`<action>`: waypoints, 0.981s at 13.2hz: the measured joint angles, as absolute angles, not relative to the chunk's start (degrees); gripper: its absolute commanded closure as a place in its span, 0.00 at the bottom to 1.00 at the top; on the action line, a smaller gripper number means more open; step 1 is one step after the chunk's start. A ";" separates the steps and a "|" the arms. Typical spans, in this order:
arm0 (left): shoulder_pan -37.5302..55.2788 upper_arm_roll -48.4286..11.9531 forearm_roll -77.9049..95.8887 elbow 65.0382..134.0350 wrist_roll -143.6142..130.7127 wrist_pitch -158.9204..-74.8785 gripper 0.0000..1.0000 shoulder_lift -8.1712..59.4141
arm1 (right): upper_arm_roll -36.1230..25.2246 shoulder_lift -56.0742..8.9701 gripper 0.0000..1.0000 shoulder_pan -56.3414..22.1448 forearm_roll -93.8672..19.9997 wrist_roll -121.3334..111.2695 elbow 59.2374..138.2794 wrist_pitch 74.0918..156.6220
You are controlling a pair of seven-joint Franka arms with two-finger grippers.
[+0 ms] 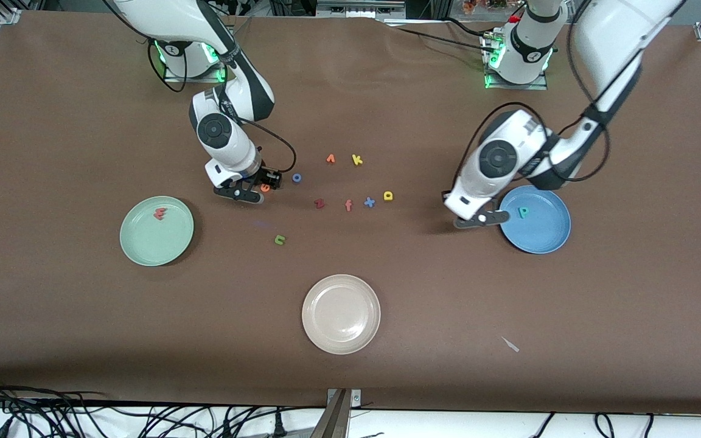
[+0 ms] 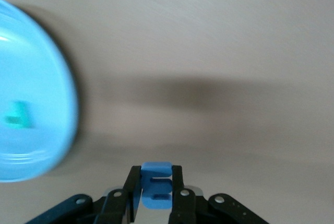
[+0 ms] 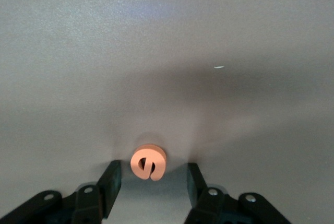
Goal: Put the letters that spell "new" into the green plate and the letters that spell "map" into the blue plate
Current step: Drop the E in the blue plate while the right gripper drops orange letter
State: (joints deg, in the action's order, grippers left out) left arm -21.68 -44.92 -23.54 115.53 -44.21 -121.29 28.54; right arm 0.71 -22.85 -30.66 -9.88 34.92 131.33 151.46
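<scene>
A wide brown matte table (image 1: 83, 316) fills the room's view under even overhead light. Along the table's camera-side edge runs a white ledge (image 1: 448, 423) strewn with tangled black cables (image 1: 34, 417).

Readable signs: foam letters only | "w" (image 1: 160, 213) in green plate (image 1: 143, 249) | "p" (image 1: 524, 212) in blue plate (image 1: 545, 240) | "e" (image 3: 148, 163), "n" (image 1: 280, 239), "k" (image 1: 356, 159), "f" (image 1: 348, 205), "x" (image 1: 369, 202) mid-worktop | no labels or brands legible
</scene>
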 measured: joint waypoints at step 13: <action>-41.01 -42.63 -29.59 112.74 -20.91 -119.80 0.10 36.48 | -1.66 -22.58 0.79 -30.92 -6.99 34.92 129.29 149.95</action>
State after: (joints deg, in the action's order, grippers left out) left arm -41.01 -42.63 -29.59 112.74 -20.91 -119.80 36.48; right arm -1.66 -22.58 -30.92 -6.99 34.92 129.29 149.95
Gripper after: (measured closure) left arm 0.683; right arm 0.727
